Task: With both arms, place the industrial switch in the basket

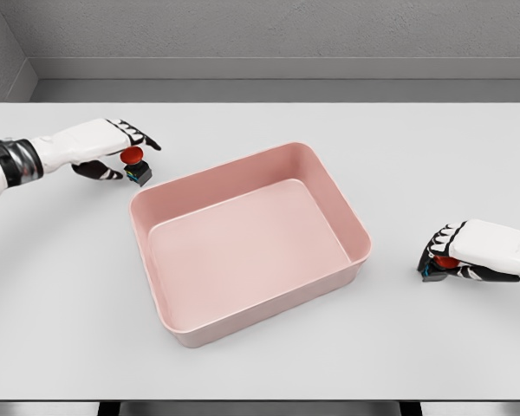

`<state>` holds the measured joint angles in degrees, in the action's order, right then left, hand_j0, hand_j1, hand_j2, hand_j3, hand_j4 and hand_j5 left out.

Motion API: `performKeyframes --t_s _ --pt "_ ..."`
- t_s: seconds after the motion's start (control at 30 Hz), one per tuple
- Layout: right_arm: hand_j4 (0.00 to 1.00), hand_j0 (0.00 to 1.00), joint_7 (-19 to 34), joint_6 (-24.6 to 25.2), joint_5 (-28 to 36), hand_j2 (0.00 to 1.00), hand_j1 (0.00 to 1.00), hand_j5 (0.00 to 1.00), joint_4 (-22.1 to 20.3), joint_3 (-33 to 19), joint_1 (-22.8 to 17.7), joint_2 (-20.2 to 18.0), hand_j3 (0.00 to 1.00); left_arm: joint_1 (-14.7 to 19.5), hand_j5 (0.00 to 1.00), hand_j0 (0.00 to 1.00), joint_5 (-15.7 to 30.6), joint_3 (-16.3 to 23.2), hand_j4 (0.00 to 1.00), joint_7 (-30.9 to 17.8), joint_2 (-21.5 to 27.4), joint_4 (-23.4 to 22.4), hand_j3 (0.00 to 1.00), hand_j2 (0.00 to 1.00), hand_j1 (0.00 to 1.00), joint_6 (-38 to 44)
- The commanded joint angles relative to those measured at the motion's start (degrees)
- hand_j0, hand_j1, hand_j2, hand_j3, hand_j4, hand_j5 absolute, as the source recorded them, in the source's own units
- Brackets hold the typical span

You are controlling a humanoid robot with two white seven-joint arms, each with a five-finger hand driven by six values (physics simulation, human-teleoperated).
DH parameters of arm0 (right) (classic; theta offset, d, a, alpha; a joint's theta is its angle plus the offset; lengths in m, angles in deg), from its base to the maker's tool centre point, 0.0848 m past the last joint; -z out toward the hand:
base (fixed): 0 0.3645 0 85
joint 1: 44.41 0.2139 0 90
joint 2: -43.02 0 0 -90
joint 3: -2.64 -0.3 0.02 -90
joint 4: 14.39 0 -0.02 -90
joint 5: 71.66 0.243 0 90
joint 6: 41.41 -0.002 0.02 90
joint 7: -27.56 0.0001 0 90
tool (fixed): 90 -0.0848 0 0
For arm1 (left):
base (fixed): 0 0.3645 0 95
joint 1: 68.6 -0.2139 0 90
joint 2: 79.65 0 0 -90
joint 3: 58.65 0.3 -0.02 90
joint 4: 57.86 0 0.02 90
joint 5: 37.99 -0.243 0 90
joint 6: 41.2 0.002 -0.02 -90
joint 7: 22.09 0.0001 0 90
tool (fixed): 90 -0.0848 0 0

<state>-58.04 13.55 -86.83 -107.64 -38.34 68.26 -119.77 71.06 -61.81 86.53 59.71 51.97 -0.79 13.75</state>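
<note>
A pink rectangular basket [357, 227] sits in the middle of the white table, with nothing in it. At the left, an industrial switch [136, 165] with a red button on a dark base is at my left hand [126, 156], whose fingers curl over and under it just beside the basket's left corner. At the right, a second switch [440, 267] with a red button shows under my right hand [446, 256], whose fingers wrap down around it on the table, a short way right of the basket.
The white table [260, 121] runs to a grey wall at the back and ends in a front edge near the picture's bottom.
</note>
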Motion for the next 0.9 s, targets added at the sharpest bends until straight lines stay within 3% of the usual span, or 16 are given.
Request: performKeyframes --t_s 0.0,0.2,0.33,0.57,0.87 --pt "0.52 0.52 0.0 0.0 0.3 0.52 0.52 0.52 0.0 -0.1 0.0 -0.1 0.52 0.1 0.82 0.82 0.4 0.3 0.82 0.0 -0.3 -0.2 0.82 0.82 0.82 0.0" --pt "0.46 0.46 0.0 0.0 0.4 0.46 0.46 0.46 0.0 -1.0 0.1 -0.2 0.46 0.1 0.79 0.79 0.4 0.5 0.79 0.0 -0.8 -0.3 0.79 0.79 0.79 0.0" --pt "0.43 0.43 0.0 0.0 0.7 0.43 0.43 0.43 -0.1 -3.1 0.1 -0.5 0.43 0.1 0.7 0.7 0.4 0.5 0.7 -0.9 -0.7 -0.3 0.7 0.7 0.7 0.0" --pt "0.43 0.43 0.0 0.0 1.2 0.43 0.43 0.43 -0.5 -4.9 0.2 0.2 0.43 0.1 0.55 0.55 0.9 0.3 0.55 -2.4 -0.7 -0.3 0.55 0.55 0.55 0.0" --pt "0.43 0.43 -0.1 0.0 1.6 0.43 0.43 0.43 -3.3 -9.7 0.7 0.3 0.43 0.1 0.47 0.47 1.1 0.1 0.47 -2.4 -0.7 -0.3 0.47 0.47 0.47 0.0"
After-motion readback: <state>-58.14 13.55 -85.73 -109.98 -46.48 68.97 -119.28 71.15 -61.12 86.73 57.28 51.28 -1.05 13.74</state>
